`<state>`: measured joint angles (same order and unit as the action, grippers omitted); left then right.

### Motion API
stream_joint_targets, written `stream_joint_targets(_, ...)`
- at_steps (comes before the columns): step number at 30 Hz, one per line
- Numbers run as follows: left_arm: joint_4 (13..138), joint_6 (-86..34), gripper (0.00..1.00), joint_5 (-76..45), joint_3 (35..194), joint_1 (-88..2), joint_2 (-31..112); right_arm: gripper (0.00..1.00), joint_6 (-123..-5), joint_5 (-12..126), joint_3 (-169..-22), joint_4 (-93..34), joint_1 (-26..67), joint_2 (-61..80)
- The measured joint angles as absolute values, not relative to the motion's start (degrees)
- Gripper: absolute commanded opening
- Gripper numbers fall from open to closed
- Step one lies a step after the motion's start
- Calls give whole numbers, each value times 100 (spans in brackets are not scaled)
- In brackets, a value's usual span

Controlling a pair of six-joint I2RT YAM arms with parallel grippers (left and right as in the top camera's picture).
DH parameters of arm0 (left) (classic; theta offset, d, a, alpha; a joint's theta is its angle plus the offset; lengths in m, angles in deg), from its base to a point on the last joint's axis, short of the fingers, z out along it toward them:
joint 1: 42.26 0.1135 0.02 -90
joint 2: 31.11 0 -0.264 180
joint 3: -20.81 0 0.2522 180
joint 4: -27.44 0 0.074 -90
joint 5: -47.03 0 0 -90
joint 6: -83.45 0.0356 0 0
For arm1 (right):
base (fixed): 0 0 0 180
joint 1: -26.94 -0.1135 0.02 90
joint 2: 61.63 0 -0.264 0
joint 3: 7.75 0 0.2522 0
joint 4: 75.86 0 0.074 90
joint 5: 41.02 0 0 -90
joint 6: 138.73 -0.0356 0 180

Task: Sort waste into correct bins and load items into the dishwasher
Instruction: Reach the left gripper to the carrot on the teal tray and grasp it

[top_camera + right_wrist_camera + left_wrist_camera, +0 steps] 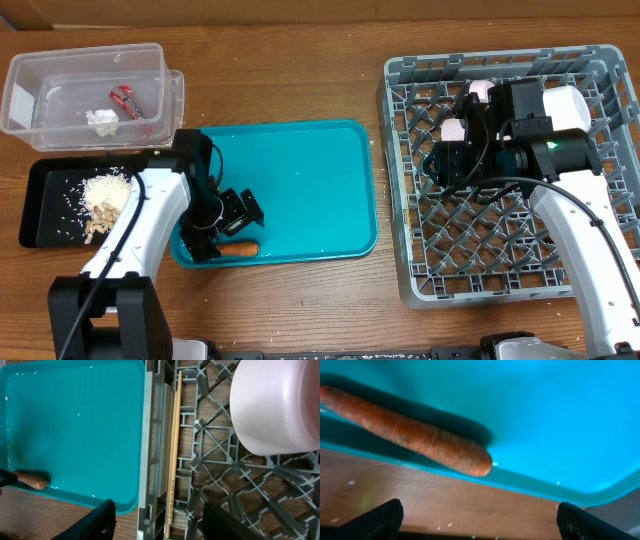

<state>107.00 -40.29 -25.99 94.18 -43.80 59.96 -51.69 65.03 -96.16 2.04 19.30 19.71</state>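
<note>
Overhead view, starting at the far left: a clear tub sits on the bench, and inside it lie a red wrapper and a white paper wad. Just below the tub is a black tray with a pile of white rice and some peanut shells in it. Next comes a big teal tray. A small orange carrot lies on its side at the tray's near edge. The left gripper hangs right over the carrot. In the left wrist view its two fingers are spread wide and hold nothing, and the carrot lies loose on the teal floor, not touched. On the right stands the grey dish rack. The right gripper is above it, fingers apart and holding nothing. In the right wrist view a pinkish bowl sits in the rack, and wooden chopsticks lie along the side of the rack next to the teal tray.
</note>
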Motion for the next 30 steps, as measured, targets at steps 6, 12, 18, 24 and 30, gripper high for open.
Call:
stream_joint_targets(6, 9905, -4442, 100, -2556, 8905, -4380, 5996, 58, -5171, 6499, -9616, 221, 1930, 1971)
stream_joint_targets(12, 9188, -4674, 100, -2556, 8511, -4378, 5965, 58, -5171, 6501, -9616, 309, 1930, 1971)
stream_joint_targets(18, 8600, -4829, 100, -2553, 8107, -4380, 5934, 58, -5171, 6501, -9616, 320, 1930, 1971)
stream_joint_targets(24, 8471, -4879, 96, -2556, 8033, -4380, 5926, 58, -5171, 6501, -9616, 324, 1930, 1971)
stream_joint_targets(30, 8281, -4997, 66, -2720, 7993, -4380, 5926, 58, -5171, 6503, -9616, 352, 1930, 1971)
